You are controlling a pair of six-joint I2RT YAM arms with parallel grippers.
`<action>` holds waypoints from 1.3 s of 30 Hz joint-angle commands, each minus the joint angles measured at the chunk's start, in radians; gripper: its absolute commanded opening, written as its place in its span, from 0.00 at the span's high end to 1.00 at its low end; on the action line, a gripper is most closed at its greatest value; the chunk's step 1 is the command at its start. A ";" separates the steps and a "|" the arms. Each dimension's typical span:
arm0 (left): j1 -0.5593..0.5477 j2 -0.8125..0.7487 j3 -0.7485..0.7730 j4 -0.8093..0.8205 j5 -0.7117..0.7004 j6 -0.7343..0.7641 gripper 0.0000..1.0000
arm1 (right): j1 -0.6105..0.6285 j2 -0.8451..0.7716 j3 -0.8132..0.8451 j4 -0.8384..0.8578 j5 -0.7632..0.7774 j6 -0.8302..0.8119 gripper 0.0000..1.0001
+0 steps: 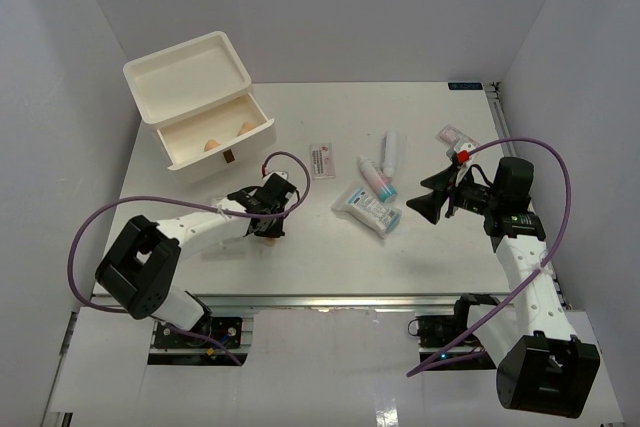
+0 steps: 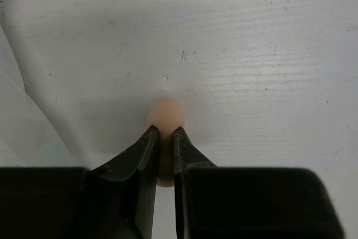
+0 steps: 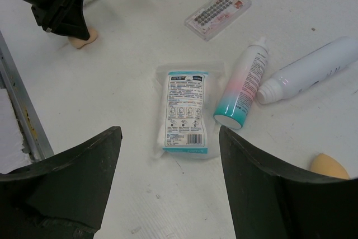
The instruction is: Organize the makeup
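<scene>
**Soft sponge pinched in front of the drawer box**

The left jaws are clenched on a tan egg-shaped sponge (image 2: 166, 117) that sits on the worktop (image 1: 300, 257), just in front of the white drawer box (image 1: 190, 82) and a little to its right. The sponge looks light and squashy. The jaw tips sit close together around its middle, so the foam has probably given way under them. A grip across the fat middle seems safest, since the tapered end could squirt out. Nothing about it looks fragile, and a drop would do it no harm.

The box's drawer (image 1: 262, 131) stands open toward the arms, with two more sponges (image 1: 212, 144) already lying in it — likely where this one belongs.

The right jaws are spread wide and hold nothing. They hover well to the right of the box, pointing toward a flat sachet pack (image 3: 184, 110), a pink-and-teal tube (image 3: 241, 90) and a white tube (image 3: 310, 70). The sachet lies flush on the worktop and looks slick, so it would be hard to get under. The tubes are round and may roll.

The worktop is matte white with a faint grain and should offer some friction. Plain walls close in behind the box and on both sides, leaving little room there.
</scene>
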 commanded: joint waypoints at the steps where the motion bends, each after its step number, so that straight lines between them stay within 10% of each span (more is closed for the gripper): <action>1: -0.011 -0.086 0.039 -0.010 0.016 -0.001 0.87 | -0.007 -0.018 0.000 0.050 -0.026 0.016 0.23; 13: -0.008 -0.346 0.321 -0.008 -0.018 0.138 1.00 | -0.008 -0.017 -0.002 0.055 -0.019 0.022 0.23; 30: 0.354 -0.116 0.644 0.034 -0.041 0.303 0.98 | -0.008 -0.026 -0.013 0.069 -0.031 0.037 0.22; 39: 0.412 -0.100 0.582 0.082 -0.100 0.338 0.67 | -0.008 -0.014 -0.013 0.068 -0.031 0.039 0.21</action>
